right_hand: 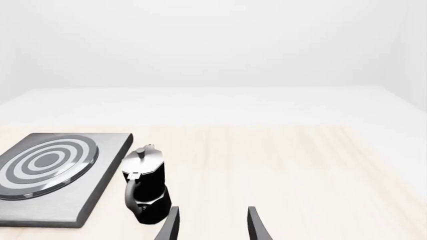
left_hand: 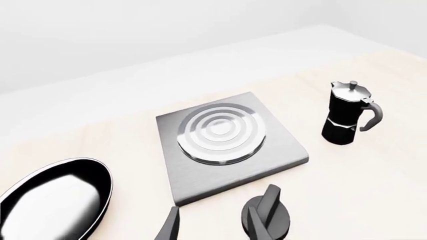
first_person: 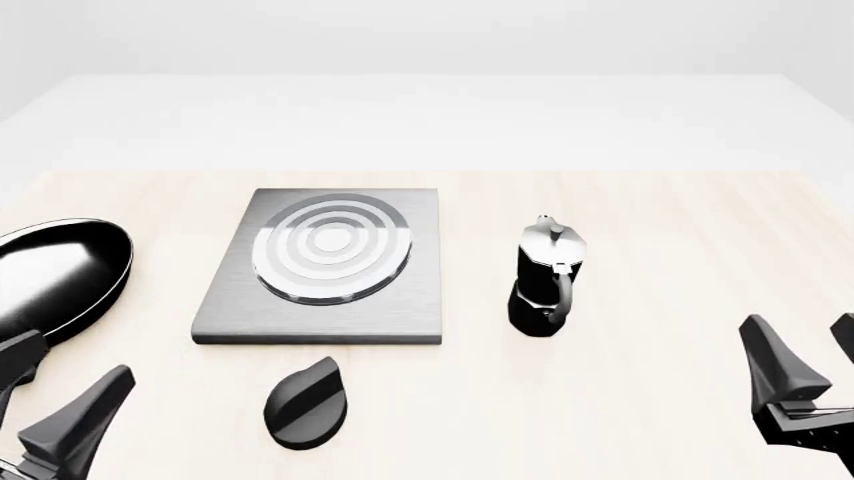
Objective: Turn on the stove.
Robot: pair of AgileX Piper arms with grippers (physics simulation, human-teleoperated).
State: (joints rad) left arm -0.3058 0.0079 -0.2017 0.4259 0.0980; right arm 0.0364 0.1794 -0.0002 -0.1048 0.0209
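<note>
The stove (first_person: 320,290) is a dark-grey square slab with silvery burner rings (first_person: 331,245), lying left of the table's middle. Its black oval knob (first_person: 307,402) lies apart, just in front of the slab's near edge. My left gripper (first_person: 54,395) is open and empty at the near left, to the left of the knob and not touching it. In the left wrist view the stove (left_hand: 280,155) and knob (left_hand: 270,217) show ahead of the gripper (left_hand: 212,230). My right gripper (first_person: 814,350) is open and empty at the near right, and the right wrist view shows the stove (right_hand: 100,190) off to one side.
A black frying pan (first_person: 54,270) lies at the left edge, close to my left gripper; it also shows in the left wrist view (left_hand: 53,200). A black-and-silver moka pot (first_person: 547,275) stands right of the stove and shows in the right wrist view (right_hand: 147,187).
</note>
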